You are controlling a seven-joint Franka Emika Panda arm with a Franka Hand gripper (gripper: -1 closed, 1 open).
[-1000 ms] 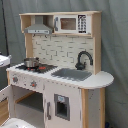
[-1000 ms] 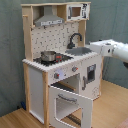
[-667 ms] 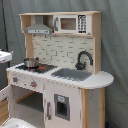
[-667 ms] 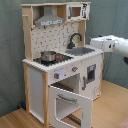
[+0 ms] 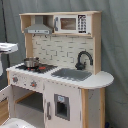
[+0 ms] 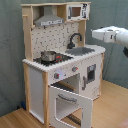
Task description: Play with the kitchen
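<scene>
Moved: arm [image 6: 111, 35] now sits a little higher than a second ago, raised in the second exterior view, its white head level with the backsplash.
Unchanged: kitchen itself; oven door, pot and faucet are where they were.
Arm: hangs in the air past the counter's rounded end, apart from the sink [image 6: 81, 50] and touching nothing.
Gripper: I cannot tell whether it is released or clenched; nothing seems to be carried.
Kitchen: stands on the wood floor before a grey curtain, seen in both exterior views.
Oven door: swung open at the front [image 6: 70, 104].
Pot: on the hob [image 6: 48, 56], beside the red burner.
Faucet: black, upright behind the sink [image 6: 75, 39].
Microwave: up top beside the hood [image 5: 70, 23], door closed.
Meaning: arm seems between touches, not engaged with any part; play looks barely advanced, with only the oven open.
</scene>
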